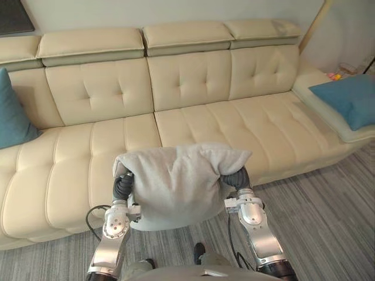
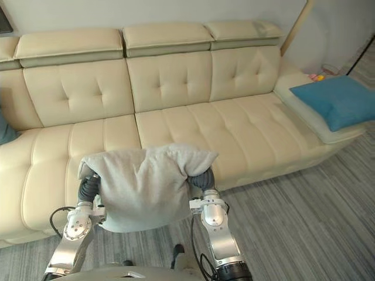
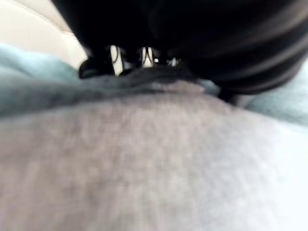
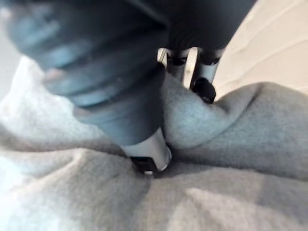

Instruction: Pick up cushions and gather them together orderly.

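Closest of all, a soft grey cushion (image 1: 176,182) is held up in the air between the two hands. It is held just in front of the sofa (image 1: 252,126) and above the striped floor (image 1: 328,222). It is squeezed from both sides, so its top corners are puffed out over the wrists. Its lower edge is hung down between the arms. The left hand (image 1: 122,187) is pressed against the cushion's left side, and the right hand (image 1: 236,178) is pressed against its right side.

In the right wrist view, the fingers (image 4: 204,89) of the right hand are seen dug into the grey cloth, and the thumb (image 4: 150,155) is pushed in close by. A thick fold of the cushion is pinched between them, so this hand is clamped on the cushion. In the left wrist view, the left hand is seen right up against the cushion. How it is closed cannot be told, because its far end is sunk in the cloth.

Two more cushions are seen on the sofa. The left blue cushion (image 1: 13,111) is leaned against the sofa's back at the left end. The right blue cushion (image 1: 351,99) is laid flat on the right end. Both are well apart from the grey one.
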